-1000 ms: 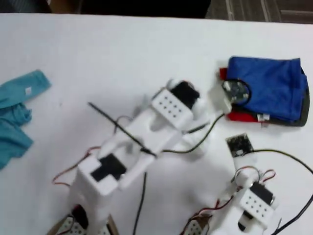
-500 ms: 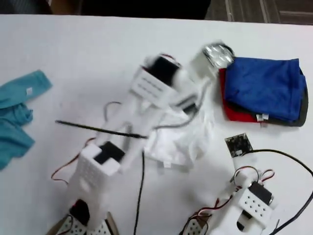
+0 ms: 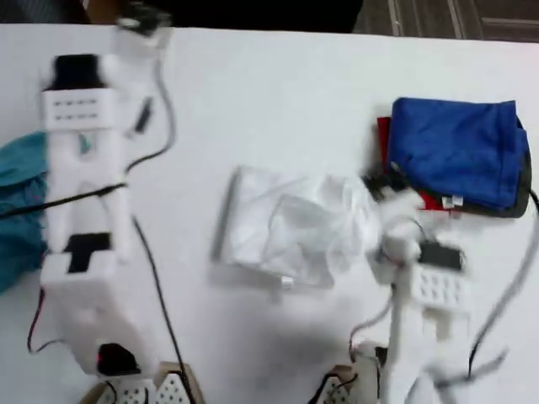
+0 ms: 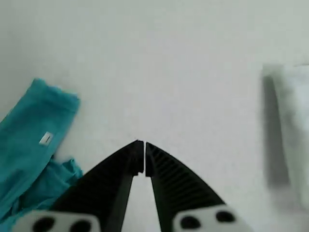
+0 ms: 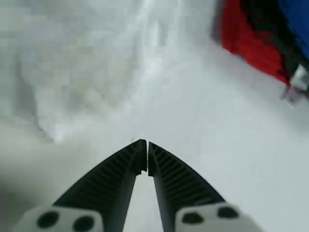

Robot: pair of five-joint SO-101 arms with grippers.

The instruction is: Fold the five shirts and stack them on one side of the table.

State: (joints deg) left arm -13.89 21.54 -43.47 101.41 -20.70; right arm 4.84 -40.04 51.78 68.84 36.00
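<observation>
Uncovered now, the white shirt (image 3: pixel 295 227) lies folded but puffy in the middle of the worktop (image 3: pixel 278 93). The left arm has swung off it to the left edge, and the right arm has come up beside it. Near the right edge sits the pile: the blue shirt (image 3: pixel 459 147) on top, with the black shirt (image 3: pixel 525 189) and the red shirt (image 3: pixel 386 139) peeking out under it. The teal shirt (image 4: pixel 34 140) is bunched at the left edge, not folded yet. The left end effector (image 4: pixel 140 158) hangs near it, closed and holding nothing. The right end effector (image 5: pixel 143 157) is closed and empty too, between the white shirt and the pile. I think the white shirt is the step in hand. Next it must be gripped and lifted onto the pile, so those jaws must open first. A small tag (image 4: pixel 45 138) shows on the teal shirt, but it is too small to read.
</observation>
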